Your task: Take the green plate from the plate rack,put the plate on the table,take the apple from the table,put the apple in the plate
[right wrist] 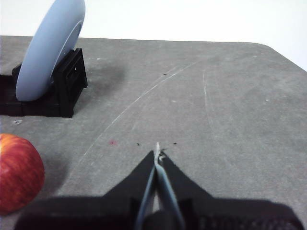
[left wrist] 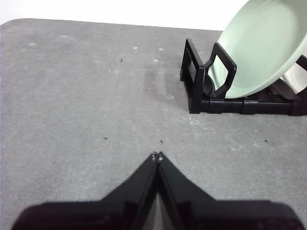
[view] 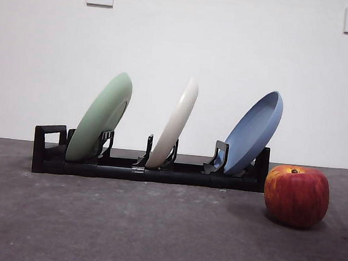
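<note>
Seen from the front, a long black plate rack [view: 149,168] sits on the dark grey table [view: 121,230]. Its loop handle is at the left end. Next stands the green plate [view: 99,118], tilted rightward in its slot, then a cream-white plate [view: 174,123], then a blue plate [view: 254,133]. Just right of the rack, the apple [view: 296,196] rests on the table. Neither arm appears in this view. Only the wrist views show them: the left gripper [left wrist: 157,155], jaws pressed together and empty, hangs over bare table near the rack's handle end; the right gripper [right wrist: 157,152], also closed on nothing, hangs near the apple and blue plate.
</note>
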Controlling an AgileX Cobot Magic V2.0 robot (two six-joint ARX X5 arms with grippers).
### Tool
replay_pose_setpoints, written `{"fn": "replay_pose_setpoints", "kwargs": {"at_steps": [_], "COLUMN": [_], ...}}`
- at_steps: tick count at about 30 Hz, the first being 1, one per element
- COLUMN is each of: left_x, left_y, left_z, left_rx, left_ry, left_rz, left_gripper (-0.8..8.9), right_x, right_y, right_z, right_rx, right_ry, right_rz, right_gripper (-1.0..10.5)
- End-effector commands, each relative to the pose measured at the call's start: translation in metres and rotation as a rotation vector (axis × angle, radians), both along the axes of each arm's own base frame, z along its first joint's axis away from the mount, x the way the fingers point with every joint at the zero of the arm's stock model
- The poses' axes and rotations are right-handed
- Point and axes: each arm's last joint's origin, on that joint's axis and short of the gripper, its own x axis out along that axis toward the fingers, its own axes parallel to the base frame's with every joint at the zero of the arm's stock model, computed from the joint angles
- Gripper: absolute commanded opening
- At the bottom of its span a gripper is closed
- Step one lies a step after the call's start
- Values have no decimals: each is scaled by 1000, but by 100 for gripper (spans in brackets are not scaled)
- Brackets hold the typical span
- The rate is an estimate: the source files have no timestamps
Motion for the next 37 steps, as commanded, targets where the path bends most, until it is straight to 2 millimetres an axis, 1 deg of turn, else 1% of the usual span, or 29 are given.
{"fn": "replay_pose_setpoints", "kwargs": {"at_steps": [1, 5, 13, 15, 17, 21, 26, 29, 34, 37], "left_x": [1, 1, 1, 1, 0, -3, -5, -3, 6, 14], "left_y": [0, 0, 0, -2, -3, -5, -5, -5, -8, -10], "left_z": [-1, 1, 1, 5, 14, 45, 96, 124, 166, 188], "left_rx": [8, -23, -95, -120, -141, -172, -179, -179, -195, -199], "left_ry": [-8, -33, -21, -32, -51, -100, -131, -111, -28, 43], "left_rz": [-2, 5, 6, -31, -82, -140, -163, -163, -225, -275], "left_gripper": [-4, -4, -4, -4, -4, -5, -5, -5, -4, -4], "right_x": [0, 0, 0, 0, -2, -9, -14, -14, -9, -1], "right_y": [0, 0, 0, 0, 1, 2, 3, 4, 9, 12], "right_z": [-2, -2, -1, 3, 14, 50, 105, 139, 194, 220], "right_rx": [31, 123, 441, 505, 530, 552, 544, 540, 485, 490], "right_ry": [1, -2, -13, -24, -46, -104, -134, -153, -162, -127], "right_rz": [-4, -20, -75, -71, -45, -12, 35, 71, 262, 397], "right_gripper": [1, 1, 1, 0, -3, -10, -10, -9, 0, 1]}}
